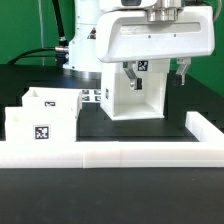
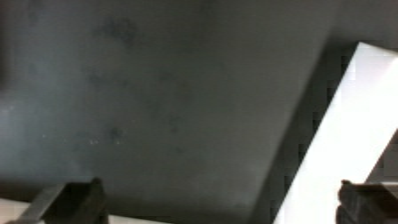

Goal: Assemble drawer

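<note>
Drawer housing (image 1: pixel 135 100) stands at the middle of the black table (image 1: pixel 190 190), just behind my gripper. Along the front runs the long low rail (image 1: pixel 120 153), and the two small boxes (image 1: pixel 55 118) sit together just behind it toward the exterior view's left. My gripper (image 1: pixel 156 80) hangs in front of the housing, jaws spread wide and gripping nothing; my fingers (image 2: pixel 71 205) frame dark tabletop and one white edge

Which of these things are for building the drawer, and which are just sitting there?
For the job:
big housing
front small box
back small box
the robot's fingers, open and holding nothing

Just lying about:
long white rail
marker board
</note>
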Robot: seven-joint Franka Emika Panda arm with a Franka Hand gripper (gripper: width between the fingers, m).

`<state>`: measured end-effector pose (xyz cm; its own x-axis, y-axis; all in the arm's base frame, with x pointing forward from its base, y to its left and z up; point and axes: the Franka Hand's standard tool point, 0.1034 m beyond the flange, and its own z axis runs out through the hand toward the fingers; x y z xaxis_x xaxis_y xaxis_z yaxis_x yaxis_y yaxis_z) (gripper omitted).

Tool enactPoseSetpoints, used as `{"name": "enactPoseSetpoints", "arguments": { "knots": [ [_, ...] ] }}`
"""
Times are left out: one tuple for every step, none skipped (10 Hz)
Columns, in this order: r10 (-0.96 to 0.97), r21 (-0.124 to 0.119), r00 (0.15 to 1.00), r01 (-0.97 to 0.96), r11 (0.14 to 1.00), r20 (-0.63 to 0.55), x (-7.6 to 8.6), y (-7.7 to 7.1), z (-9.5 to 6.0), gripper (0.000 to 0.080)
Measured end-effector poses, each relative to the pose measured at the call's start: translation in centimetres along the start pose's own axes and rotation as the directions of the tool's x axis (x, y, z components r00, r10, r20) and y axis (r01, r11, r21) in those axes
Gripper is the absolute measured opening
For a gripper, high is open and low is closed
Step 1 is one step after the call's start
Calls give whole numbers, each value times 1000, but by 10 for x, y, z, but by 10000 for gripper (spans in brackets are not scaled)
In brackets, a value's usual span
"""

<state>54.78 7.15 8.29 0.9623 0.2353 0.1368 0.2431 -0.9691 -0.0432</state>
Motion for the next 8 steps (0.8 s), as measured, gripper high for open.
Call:
{"name": "enactPoseSetpoints", "arguments": {
  "knots": [
    [-4,1,1000,4,1000,0,-1,-2,-2,650],
    [-13,0,1000,13,1000,-6,-3,-7,-12,650],
    [-24,-2,1000,24,1000,-13,-8,-13,-23,650],
    [-33,-5,999,33,999,-16,-14,-17,-35,650],
    [-38,-8,999,38,999,-23,-19,-21,-45,650],
    [-38,-11,999,38,999,-25,-27,-25,-52,650],
    [-37,-10,999,37,999,-22,-27,-24,-49,650],
    [-36,-9,999,36,999,-19,-27,-24,-47,650]
  ]
}}
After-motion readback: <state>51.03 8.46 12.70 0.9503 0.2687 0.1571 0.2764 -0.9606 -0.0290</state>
